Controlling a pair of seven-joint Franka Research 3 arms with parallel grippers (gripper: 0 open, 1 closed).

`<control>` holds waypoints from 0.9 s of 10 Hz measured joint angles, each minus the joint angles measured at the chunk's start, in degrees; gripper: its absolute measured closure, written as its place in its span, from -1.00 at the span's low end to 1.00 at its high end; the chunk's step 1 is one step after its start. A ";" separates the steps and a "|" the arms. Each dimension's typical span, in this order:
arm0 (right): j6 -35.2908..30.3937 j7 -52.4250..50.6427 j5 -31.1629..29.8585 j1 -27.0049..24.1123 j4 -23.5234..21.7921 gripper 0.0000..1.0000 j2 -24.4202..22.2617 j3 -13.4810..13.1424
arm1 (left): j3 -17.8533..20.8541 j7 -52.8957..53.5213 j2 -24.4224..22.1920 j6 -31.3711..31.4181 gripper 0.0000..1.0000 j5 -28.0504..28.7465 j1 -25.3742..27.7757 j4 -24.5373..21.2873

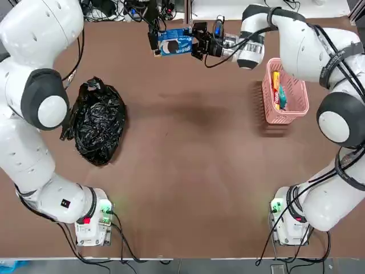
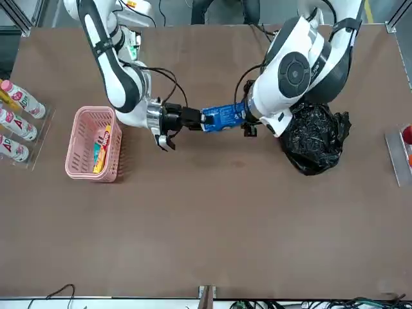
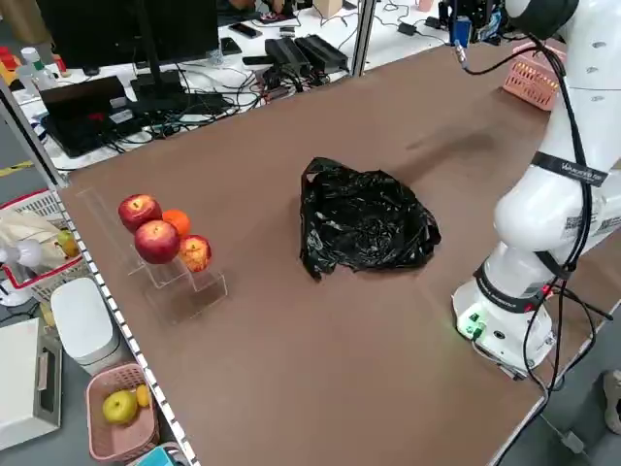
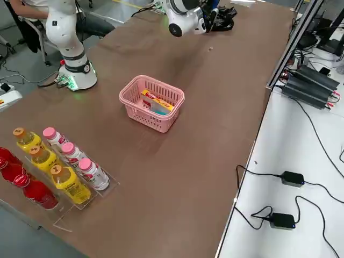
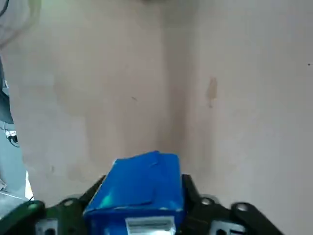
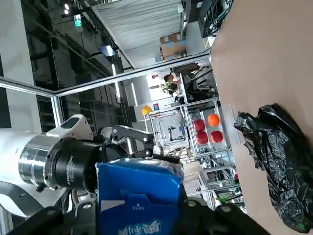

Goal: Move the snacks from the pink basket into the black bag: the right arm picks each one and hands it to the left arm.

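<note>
While the black bag (image 1: 97, 121) lies crumpled at the left of the brown table (image 1: 188, 182), its mouth cannot be made out. High over the far edge, the right gripper clamps the blue packet and the left gripper (image 1: 154, 35) is closing on it, hiding its ends. At right, the pink basket (image 1: 285, 94) holds a yellow packet (image 1: 276, 85) and a half-hidden teal one (image 1: 283, 104).

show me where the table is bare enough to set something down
The widest bare patch lies between the black bag and the pink basket, running toward the arm bases. It is crowded at the far edge, where the right gripper holds the blue packet in mid-air as the left gripper closes on it.
</note>
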 joint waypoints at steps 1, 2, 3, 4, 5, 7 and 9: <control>0.00 0.00 0.00 0.01 0.02 0.00 0.02 0.00 | 0.02 0.00 0.00 0.09 -0.05 0.00 0.03 0.00; 0.00 0.00 0.00 0.01 0.04 -0.05 0.03 0.01 | 0.05 0.00 -0.01 0.20 0.04 0.00 0.09 0.03; 0.00 0.00 0.04 0.03 0.17 -0.06 0.11 0.01 | 0.06 0.44 -0.01 0.33 0.12 0.09 0.16 0.07; 0.19 0.00 0.11 0.06 0.47 -0.26 0.20 0.02 | 0.11 1.26 -0.01 0.36 0.12 0.46 0.35 0.07; 0.46 0.02 0.27 0.06 0.76 -0.54 0.21 0.02 | 0.16 2.40 -0.01 0.31 0.14 0.95 1.06 0.07; 0.97 0.06 0.44 0.12 1.27 -1.00 0.22 0.03 | 0.19 7.41 -0.31 -0.88 0.14 1.04 3.50 0.09; 1.30 0.15 0.50 0.12 1.43 -1.00 0.22 -0.02 | 0.22 16.05 -0.68 -6.66 0.14 1.36 6.35 0.05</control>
